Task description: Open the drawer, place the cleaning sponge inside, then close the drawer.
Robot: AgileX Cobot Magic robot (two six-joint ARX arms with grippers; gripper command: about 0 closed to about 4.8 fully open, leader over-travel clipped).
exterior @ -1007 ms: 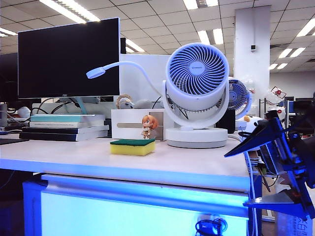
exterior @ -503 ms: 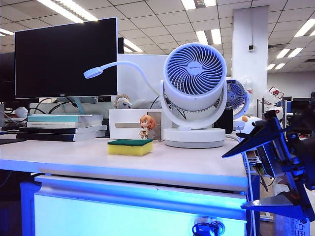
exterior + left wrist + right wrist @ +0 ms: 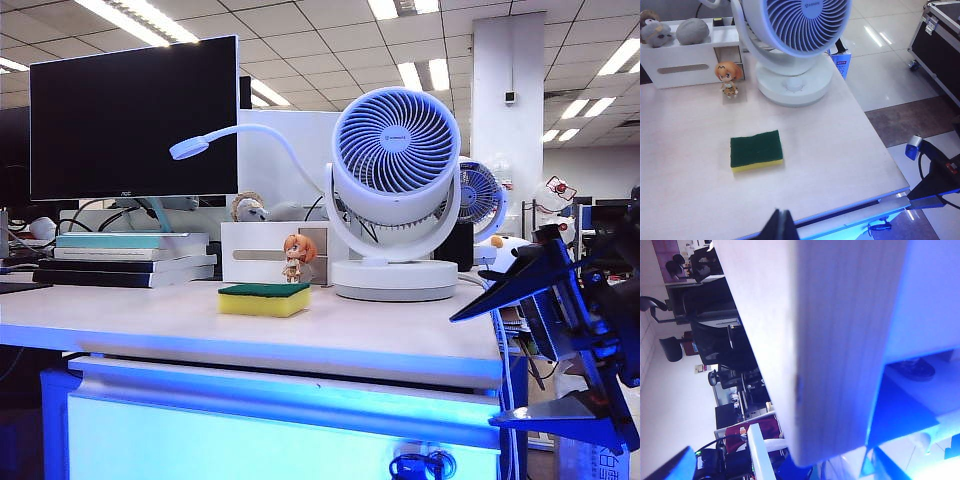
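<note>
The cleaning sponge [image 3: 265,298] [image 3: 756,150], yellow with a dark green top, lies flat near the middle of the desk, in front of the fan. Under the desktop the drawer [image 3: 250,440] glows blue-white, its silvery rail [image 3: 280,385] running along its top edge. My right gripper [image 3: 472,370] [image 3: 779,462] stands open at the desk's right end, one finger above the desktop's corner and one below, holding nothing. My left gripper [image 3: 782,226] is shut and empty, hovering over the desk's front edge, short of the sponge. It does not show in the exterior view.
A white fan [image 3: 398,190] stands behind the sponge, with a small figurine [image 3: 299,258] and a white slotted box [image 3: 262,252] beside it. Stacked books [image 3: 130,258] and a monitor [image 3: 135,115] fill the back left. A lamp neck [image 3: 240,135] arches overhead.
</note>
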